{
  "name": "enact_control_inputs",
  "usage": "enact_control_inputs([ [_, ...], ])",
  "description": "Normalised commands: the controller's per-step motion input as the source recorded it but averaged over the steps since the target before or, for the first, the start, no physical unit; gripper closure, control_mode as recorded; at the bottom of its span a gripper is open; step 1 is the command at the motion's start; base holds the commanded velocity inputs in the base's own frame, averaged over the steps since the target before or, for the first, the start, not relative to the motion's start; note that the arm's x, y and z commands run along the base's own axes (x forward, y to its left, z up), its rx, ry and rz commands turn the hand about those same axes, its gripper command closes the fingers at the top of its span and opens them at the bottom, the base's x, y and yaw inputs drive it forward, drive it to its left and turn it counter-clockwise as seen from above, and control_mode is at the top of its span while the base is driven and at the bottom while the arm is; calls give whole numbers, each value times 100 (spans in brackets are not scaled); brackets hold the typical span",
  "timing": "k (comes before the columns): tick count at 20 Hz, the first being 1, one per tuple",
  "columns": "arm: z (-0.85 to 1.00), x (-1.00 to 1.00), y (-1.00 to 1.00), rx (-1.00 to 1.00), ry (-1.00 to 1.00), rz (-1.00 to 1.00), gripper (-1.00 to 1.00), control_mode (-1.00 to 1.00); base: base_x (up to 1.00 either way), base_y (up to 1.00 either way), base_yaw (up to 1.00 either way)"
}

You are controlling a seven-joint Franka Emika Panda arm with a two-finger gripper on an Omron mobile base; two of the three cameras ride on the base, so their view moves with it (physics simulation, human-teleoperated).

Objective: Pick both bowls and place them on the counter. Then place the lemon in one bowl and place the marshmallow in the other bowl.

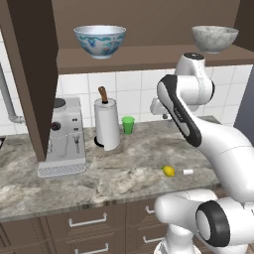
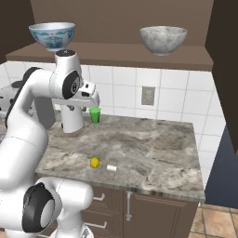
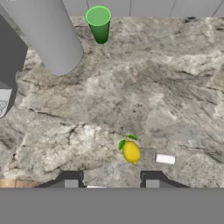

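A white bowl (image 1: 99, 40) painted with a blue pattern outside and pale blue inside is seen on the brown shelf (image 1: 129, 58); the other bowl (image 1: 214, 38) is marbled grey-white. The surface (image 1: 114, 173) is veined grey-brown stone, with dark brown drawers (image 1: 87, 223) and silver handles below. The lemon (image 3: 131, 152) is yellow with small green leaves, the marshmallow (image 3: 165, 159) plain white. A bright green cup (image 3: 99, 24) is noted, a white paper roll (image 1: 107, 124) on a brown-topped holder, and white wall tiles (image 2: 172, 97). The arm is white with dark joints
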Motion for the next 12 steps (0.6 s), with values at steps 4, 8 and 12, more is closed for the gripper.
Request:
enact_control_inputs([
  [4,-1,-9,0,0,0,0,-100,-100,0,0,0],
  [8,-2,-8,4,5,2,-4,-100,-100,0,0,0],
  [12,6,-15,21,9,-3,-19,-100,-100,0,0,0],
])
